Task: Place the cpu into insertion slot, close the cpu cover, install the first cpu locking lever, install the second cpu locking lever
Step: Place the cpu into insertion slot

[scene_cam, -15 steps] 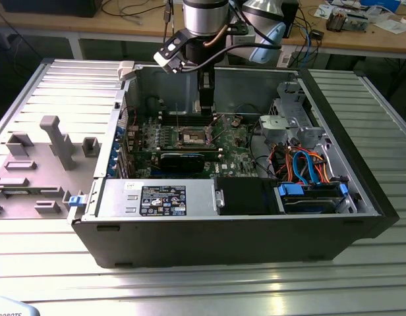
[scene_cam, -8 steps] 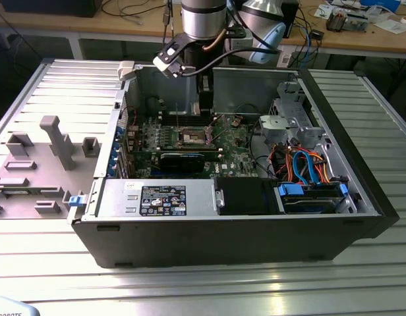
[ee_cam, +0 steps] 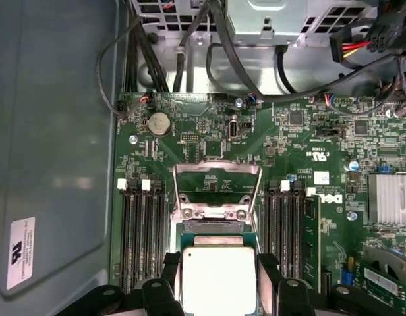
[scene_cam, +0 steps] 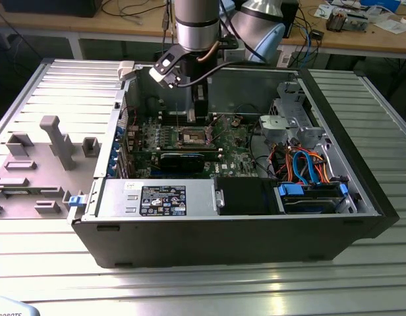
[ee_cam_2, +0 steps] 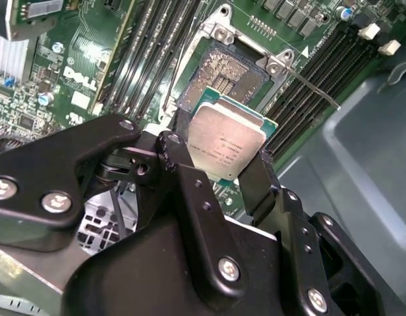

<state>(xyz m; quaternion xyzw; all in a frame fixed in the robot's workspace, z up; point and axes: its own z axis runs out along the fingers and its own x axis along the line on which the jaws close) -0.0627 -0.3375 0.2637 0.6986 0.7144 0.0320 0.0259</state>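
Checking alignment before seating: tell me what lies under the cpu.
The gripper holds the cpu over the open insertion slot. Part of the slot's contact field shows; the chip covers the rest.

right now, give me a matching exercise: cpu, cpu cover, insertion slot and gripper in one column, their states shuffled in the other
Things
1. cpu
2. cpu cover
3. insertion slot
4. gripper

States
A. bare, contacts exposed
B. shut on what it carries
C. swung open
D. held up, not yet seated

Pairs: 1-D, 2-C, 3-A, 4-B
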